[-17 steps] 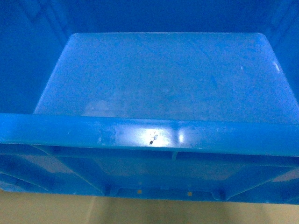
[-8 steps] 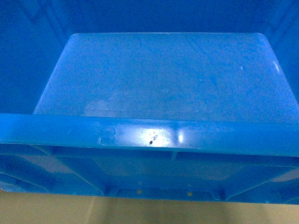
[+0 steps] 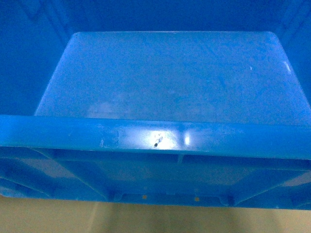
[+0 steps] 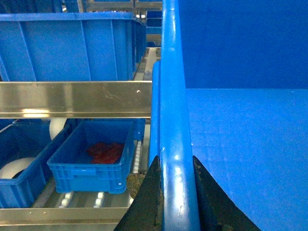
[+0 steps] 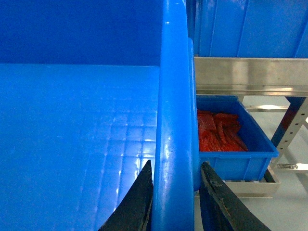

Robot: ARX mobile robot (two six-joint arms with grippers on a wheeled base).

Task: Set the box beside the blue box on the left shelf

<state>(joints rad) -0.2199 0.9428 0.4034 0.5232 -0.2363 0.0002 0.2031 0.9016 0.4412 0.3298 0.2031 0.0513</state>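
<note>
Left tool (image 4: 175,168) pinches the left rim of the box (image 3: 175,77), which fills the head view, carried in front of the shelf (image 4: 72,98). Big blue box (image 4: 67,45) sits upper left on that shelf. Right tool (image 5: 174,175) pinches the right rim. Keep both grips level, lift rim over the rail, slide in beside it.

Bright-blue box (image 3: 170,77); red contents (image 5: 219,130) in smaller bin.
</note>
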